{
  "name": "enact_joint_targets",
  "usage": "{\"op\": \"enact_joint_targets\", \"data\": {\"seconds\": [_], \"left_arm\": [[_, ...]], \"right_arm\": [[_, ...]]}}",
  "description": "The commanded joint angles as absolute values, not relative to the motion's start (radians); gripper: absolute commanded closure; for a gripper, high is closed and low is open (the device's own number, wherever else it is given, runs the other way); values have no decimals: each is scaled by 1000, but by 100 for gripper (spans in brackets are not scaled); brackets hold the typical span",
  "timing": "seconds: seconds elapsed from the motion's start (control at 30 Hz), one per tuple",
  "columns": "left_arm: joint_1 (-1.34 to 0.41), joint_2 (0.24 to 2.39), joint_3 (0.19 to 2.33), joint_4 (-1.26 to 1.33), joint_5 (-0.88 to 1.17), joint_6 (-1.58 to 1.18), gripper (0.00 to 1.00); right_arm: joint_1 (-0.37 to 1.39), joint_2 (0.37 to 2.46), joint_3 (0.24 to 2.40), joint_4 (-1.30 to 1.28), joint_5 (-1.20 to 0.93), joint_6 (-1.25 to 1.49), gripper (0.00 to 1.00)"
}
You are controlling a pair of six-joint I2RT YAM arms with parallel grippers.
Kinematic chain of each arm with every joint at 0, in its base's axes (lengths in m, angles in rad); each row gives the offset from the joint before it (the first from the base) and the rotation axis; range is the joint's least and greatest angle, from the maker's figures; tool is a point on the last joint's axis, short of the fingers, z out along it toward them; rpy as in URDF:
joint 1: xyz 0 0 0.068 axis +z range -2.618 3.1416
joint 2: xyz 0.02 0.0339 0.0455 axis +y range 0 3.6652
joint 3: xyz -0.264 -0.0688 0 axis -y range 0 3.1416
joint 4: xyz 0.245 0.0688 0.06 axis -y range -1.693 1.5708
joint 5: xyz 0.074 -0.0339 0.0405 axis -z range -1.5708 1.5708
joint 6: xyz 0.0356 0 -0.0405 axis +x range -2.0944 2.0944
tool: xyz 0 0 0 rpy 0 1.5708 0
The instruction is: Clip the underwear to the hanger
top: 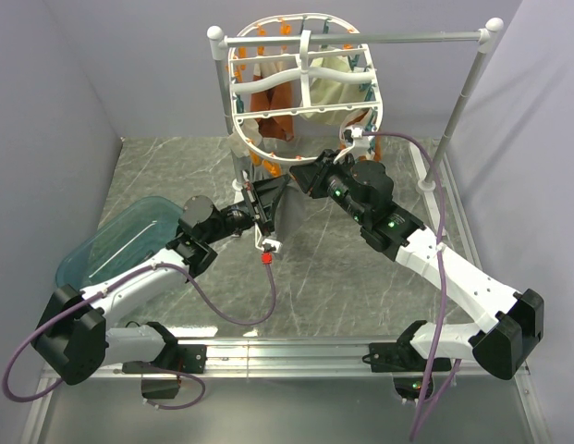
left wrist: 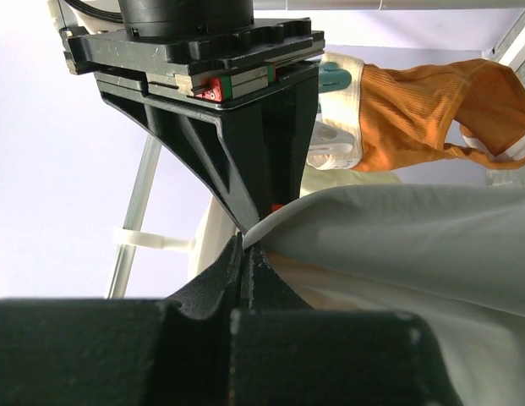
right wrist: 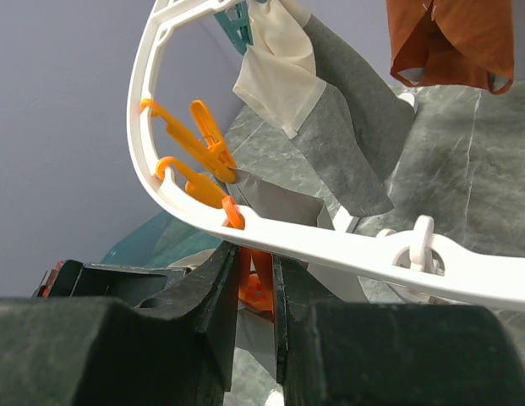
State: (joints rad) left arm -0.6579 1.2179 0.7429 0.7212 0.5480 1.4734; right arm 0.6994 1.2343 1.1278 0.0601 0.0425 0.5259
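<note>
The white oval hanger (top: 305,116) hangs from the rail, and its rim (right wrist: 347,249) crosses the right wrist view. The grey underwear (top: 285,211) droops below its near rim, between both grippers. My left gripper (top: 265,205) is shut on the underwear's pale edge (left wrist: 270,222); the left fingertips (left wrist: 245,247) meet there, and the grey cloth (left wrist: 414,241) spreads to the right. My right gripper (top: 307,176) (right wrist: 255,258) is shut on an orange peg (right wrist: 264,283) hanging under the rim. Another orange peg (right wrist: 207,139) touches a corner of the grey underwear (right wrist: 279,201).
A brown-orange garment (top: 273,102) (right wrist: 452,38) and a cream cloth (top: 337,81) (right wrist: 279,63) hang from the hanger. The white rail stand (top: 360,39) holds it up, with a post (top: 462,102) at the right. A teal bin (top: 120,242) lies on the table at the left.
</note>
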Motion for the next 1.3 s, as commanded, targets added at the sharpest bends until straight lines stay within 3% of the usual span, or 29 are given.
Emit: {"op": "enact_joint_targets", "data": {"seconds": [0.0,0.23,0.53,0.63,0.83,1.13,1.27], "left_arm": [[-652,1207,764,741,545,1486,100],[-646,1200,758,727,560,1493,100],[-641,1187,741,709,574,1496,100],[-640,1187,735,703,572,1499,100],[-637,1184,724,692,569,1500,100],[-637,1180,719,673,563,1491,99],[-638,1174,710,664,560,1468,91]], "right_arm": [[712,1258,1124,-156,-17,522,89],[713,1256,1126,-167,-9,518,59],[712,1256,1131,-166,-5,518,43],[712,1250,1129,-163,-3,518,43],[712,1235,1127,-163,-3,506,31],[707,1157,1100,-146,-6,463,24],[706,1103,1077,-120,-12,416,22]]}}
